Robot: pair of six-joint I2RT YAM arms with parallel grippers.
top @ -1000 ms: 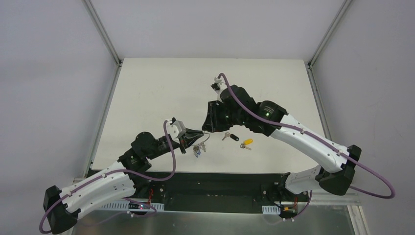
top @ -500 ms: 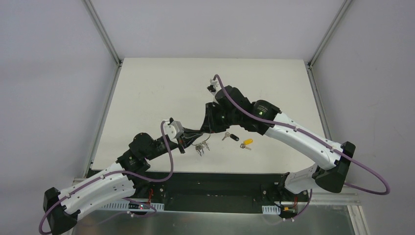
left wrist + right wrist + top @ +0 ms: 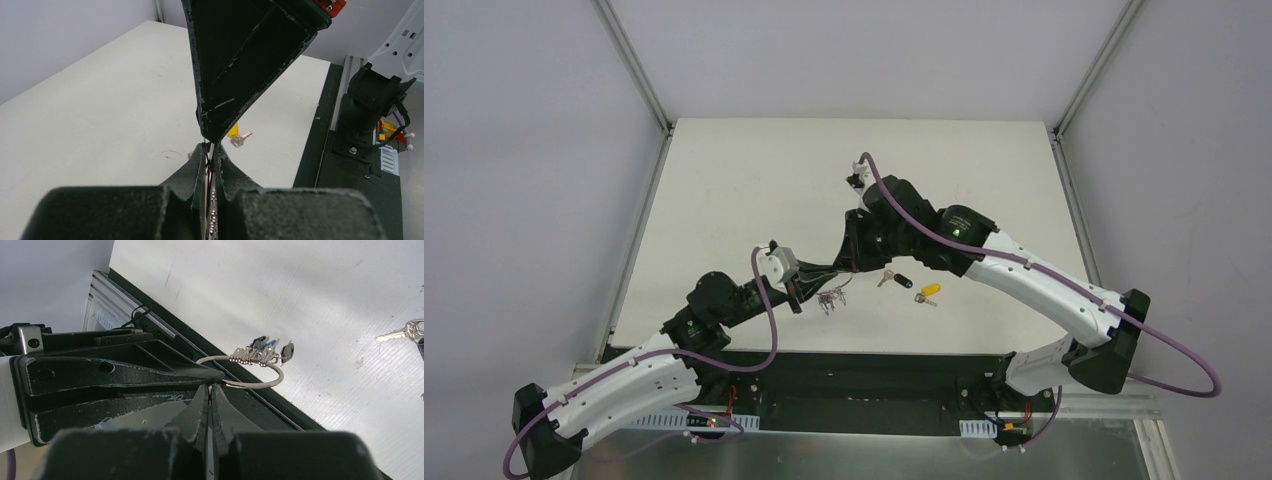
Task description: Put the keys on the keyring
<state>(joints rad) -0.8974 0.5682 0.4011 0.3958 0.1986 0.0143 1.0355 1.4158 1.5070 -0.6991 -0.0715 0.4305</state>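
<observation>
The left gripper point(image 3: 824, 272) has its jaws pressed nearly together on the wire of the ring point(image 3: 280, 376), which runs edge-on through the slit between its fingers. The right gripper point(image 3: 210, 388) meets it tip to tip and almost at a right angle. Its jaws are narrowed to a thin slit right at the wire. Whether they actually pinch the wire cannot be told.

The ring's free loop stands out beyond both sets of tips, off the table point(image 3: 754, 180). The bunch point(image 3: 260, 356) of small keys and blue and black tags sits crowded together on the loop's far arc, away from the jaws.

The black key point(image 3: 896, 279) lies flat on the table, beside the right gripper's body and near the meeting tips. The yellow key point(image 3: 930, 291) lies just beyond it, farther from the jaws and apart from the ring. In the left wrist view the right gripper's fingers block the upper middle of the scene, and only the yellow key shows past them. The dark rail point(image 3: 874, 365) at the table's near edge runs under the held ring in the right wrist view.
</observation>
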